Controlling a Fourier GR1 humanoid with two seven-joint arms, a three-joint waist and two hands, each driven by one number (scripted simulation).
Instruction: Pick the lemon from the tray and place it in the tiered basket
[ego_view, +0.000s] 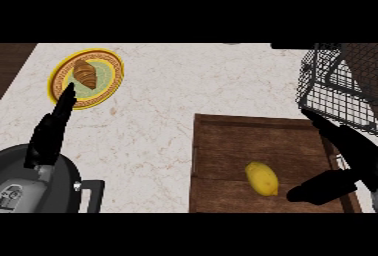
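Note:
A yellow lemon lies on the dark wooden tray, near its front middle part. My right hand hovers over the tray's right edge, open, its thumb just right of the lemon and its fingers stretched toward the basket. No part of the hand touches the lemon. The black wire tiered basket stands at the far right of the counter. My left hand shows at the left, open with fingers pointing up, resting.
A yellow-rimmed plate with a croissant sits at the far left of the marble counter. Dark wood borders the counter's left edge.

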